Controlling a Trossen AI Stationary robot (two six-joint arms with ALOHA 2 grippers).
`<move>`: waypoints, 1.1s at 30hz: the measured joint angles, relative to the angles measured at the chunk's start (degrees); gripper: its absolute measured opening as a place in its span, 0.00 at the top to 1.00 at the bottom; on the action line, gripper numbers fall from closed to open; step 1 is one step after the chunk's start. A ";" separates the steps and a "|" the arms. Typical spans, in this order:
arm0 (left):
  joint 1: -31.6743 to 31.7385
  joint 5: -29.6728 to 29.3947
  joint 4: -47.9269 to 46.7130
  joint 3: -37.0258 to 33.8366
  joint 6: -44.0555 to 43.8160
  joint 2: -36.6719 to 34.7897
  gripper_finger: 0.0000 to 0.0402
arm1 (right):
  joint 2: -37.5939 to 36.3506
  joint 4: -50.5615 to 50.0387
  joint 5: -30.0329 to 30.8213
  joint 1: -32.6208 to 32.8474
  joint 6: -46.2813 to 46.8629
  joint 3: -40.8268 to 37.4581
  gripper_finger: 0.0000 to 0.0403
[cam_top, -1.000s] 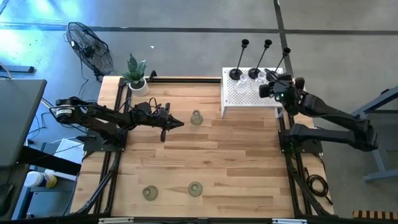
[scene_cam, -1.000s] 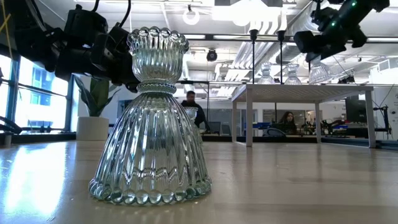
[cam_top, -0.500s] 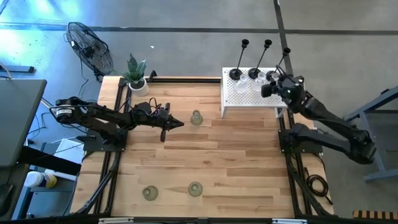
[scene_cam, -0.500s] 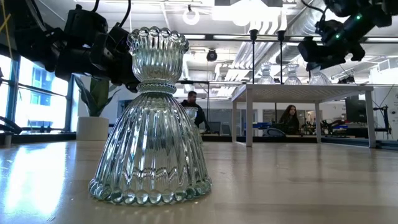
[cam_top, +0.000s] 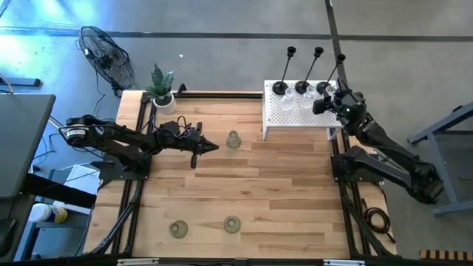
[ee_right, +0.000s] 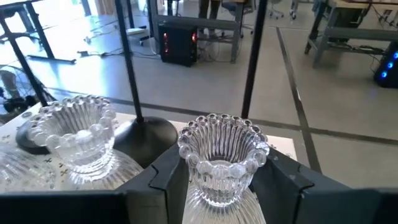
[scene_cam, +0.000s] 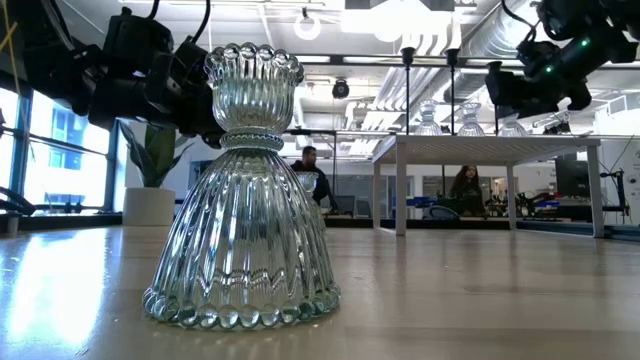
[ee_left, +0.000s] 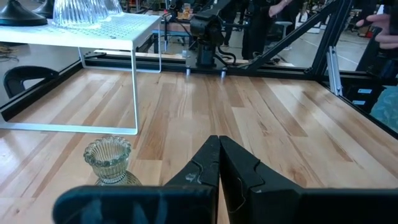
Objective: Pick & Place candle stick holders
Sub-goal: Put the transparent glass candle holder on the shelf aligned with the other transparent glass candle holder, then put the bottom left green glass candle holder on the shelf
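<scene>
My right gripper (ee_right: 219, 180) is up at the white box (cam_top: 295, 111), at its far right corner. A clear glass holder (ee_right: 222, 155) stands straight up right between my two fingers, which sit on either side of it. My left gripper (ee_left: 219, 163) is pressed shut and waits far away.

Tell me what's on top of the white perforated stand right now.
On the white stand: three black holders, clear glass holders, one between the right hand fingers. Bases partly hidden.
</scene>
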 joint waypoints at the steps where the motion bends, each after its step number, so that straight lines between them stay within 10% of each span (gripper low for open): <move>1: 0.00 0.00 0.00 0.00 -0.01 0.00 1.00 | 0.00 -0.03 0.05 -0.24 0.21 -0.02 0.64; 33: 0.00 -0.09 -0.09 0.00 0.24 -0.01 1.00 | -12.52 -4.87 -1.34 -0.44 -0.24 0.79 0.43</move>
